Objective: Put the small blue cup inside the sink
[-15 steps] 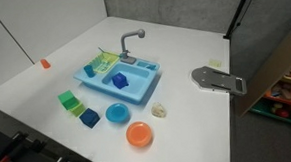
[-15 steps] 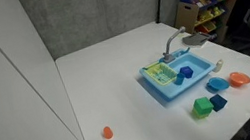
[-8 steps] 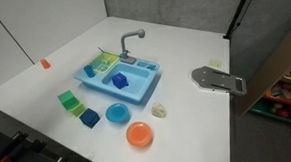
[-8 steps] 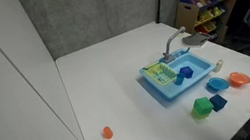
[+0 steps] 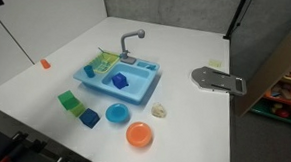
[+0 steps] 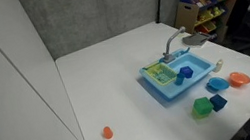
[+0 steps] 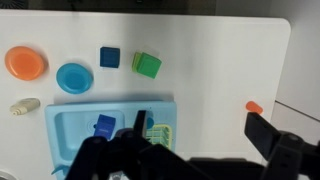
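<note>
The small blue cup (image 5: 120, 81) sits on the ledge of the light blue sink (image 5: 154, 82), below its grey faucet (image 5: 131, 40). Cup (image 6: 185, 73) and sink (image 6: 159, 91) show the same in both exterior views. In the wrist view the cup (image 7: 105, 124) lies on the sink's ledge beside the yellow-green rack (image 7: 160, 134). My gripper (image 7: 200, 135) is open and empty, high above the table, its dark fingers (image 7: 265, 135) spread wide. The arm is just in view at the top left edge of the first exterior view.
Beside the sink lie an orange dish (image 5: 139, 134), a lighter blue dish (image 5: 117, 114), a green cube (image 5: 68, 98), a dark blue cube (image 5: 89, 118) and a beige shell-like piece (image 5: 159, 110). A small orange thing (image 5: 45, 64) lies apart. A grey plate (image 5: 218, 79) sits at the table's edge.
</note>
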### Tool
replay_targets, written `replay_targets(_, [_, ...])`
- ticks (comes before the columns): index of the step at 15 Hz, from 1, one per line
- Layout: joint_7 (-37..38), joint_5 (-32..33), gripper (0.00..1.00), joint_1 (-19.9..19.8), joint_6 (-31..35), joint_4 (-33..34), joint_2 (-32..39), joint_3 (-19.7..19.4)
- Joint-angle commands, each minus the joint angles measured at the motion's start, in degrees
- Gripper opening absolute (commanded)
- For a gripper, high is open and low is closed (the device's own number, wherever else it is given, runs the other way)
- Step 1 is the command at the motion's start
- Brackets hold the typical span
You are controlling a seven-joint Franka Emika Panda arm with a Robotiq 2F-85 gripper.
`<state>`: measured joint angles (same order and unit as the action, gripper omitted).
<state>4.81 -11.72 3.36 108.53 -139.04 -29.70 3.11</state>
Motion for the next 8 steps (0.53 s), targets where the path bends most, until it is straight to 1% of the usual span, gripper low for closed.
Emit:
replay_targets(1, [0.2,-0.6,1.00,-1.2,2.5,3.0,5.8,-1.3])
replay_targets(5, [2.4,0.0,1.00,-2.2,5.4,4.9,11.8,-1.4])
replay_targets(8, [3.3,0.3,1.00,-2.6,6.3,6.4,16.4,-1.4])
